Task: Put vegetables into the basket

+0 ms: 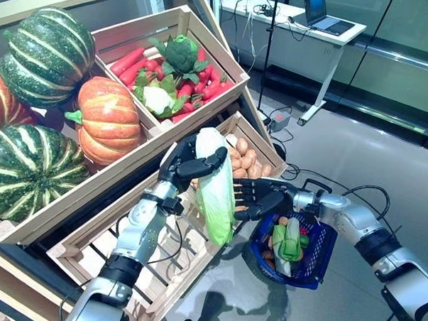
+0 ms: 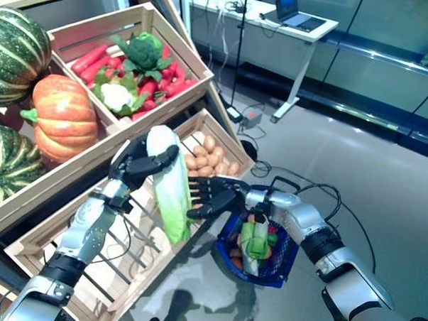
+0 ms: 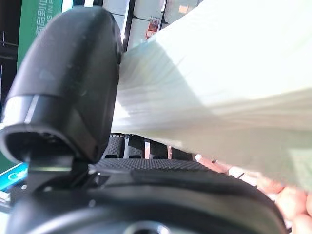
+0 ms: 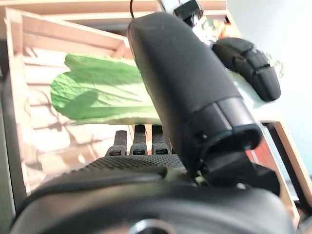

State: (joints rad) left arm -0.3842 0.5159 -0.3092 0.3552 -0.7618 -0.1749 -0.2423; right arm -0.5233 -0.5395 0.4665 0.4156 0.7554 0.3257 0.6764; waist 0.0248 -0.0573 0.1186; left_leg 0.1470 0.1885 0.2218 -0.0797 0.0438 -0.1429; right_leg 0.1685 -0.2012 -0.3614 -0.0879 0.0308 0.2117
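My left hand (image 1: 188,166) is shut on a long pale green and white cabbage (image 1: 215,192) and holds it upright in the air in front of the stand's lower crate. Its thumb (image 3: 73,83) presses on the cabbage (image 3: 219,87) in the left wrist view. My right hand (image 1: 262,199) is open, fingers straight, right beside the cabbage's lower half and well above the basket's rim. The cabbage's leaf end (image 4: 97,95) shows past the right hand's fingers. The blue plastic basket (image 1: 319,259) stands on the floor below the right hand and holds a green and white leafy vegetable (image 1: 288,241) and small orange ones.
The wooden stand's tilted crates (image 1: 218,82) rise to the left and behind the hands; the lower slatted crate (image 1: 97,244) lies under the left arm. A white desk with a laptop (image 1: 322,24) stands at the back right, over a grey floor (image 1: 384,153).
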